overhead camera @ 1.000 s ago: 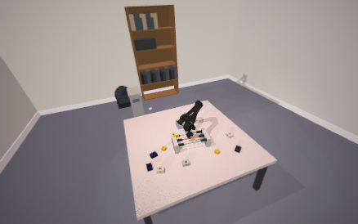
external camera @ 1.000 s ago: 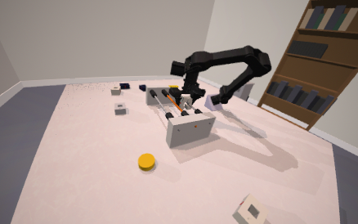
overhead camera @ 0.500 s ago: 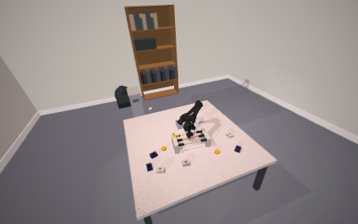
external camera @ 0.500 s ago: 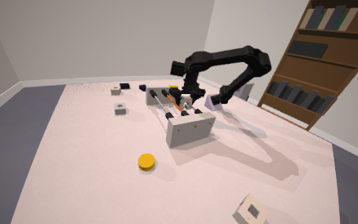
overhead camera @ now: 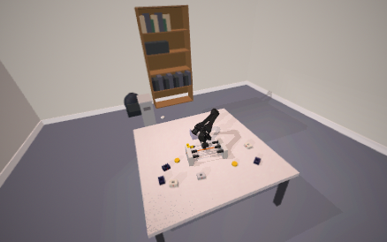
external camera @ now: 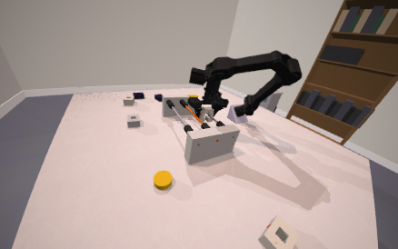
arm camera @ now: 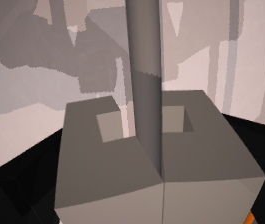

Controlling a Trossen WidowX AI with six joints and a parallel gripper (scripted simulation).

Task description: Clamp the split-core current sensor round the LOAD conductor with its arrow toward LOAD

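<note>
The beige-grey split-core sensor [arm camera: 108, 170] [external camera: 206, 112] sits at a grey conductor [arm camera: 148, 105] [external camera: 213, 119], the one on the arm's side of the rack. In the wrist view its two halves meet along the near edge, and the conductor runs up between their window openings. A gap shows at the far joint, so the sensor is not latched. My gripper [arm camera: 139, 125] [external camera: 207, 110] is shut on the sensor, with black fingers on both sides. No arrow or LOAD lettering is readable. A small yellow piece [overhead camera: 188, 145] [external camera: 193, 96] is by one rack end.
The rack's end blocks [overhead camera: 190, 155] [external camera: 212, 147] also hold an orange conductor [overhead camera: 206, 149] [external camera: 194, 114] and another grey one [external camera: 179, 116]. Yellow discs [overhead camera: 234, 163] [external camera: 163, 180], pale blocks [overhead camera: 201, 176] [external camera: 134, 123] and dark blocks [overhead camera: 257, 161] lie around. A lavender block [external camera: 236, 114] is near the arm.
</note>
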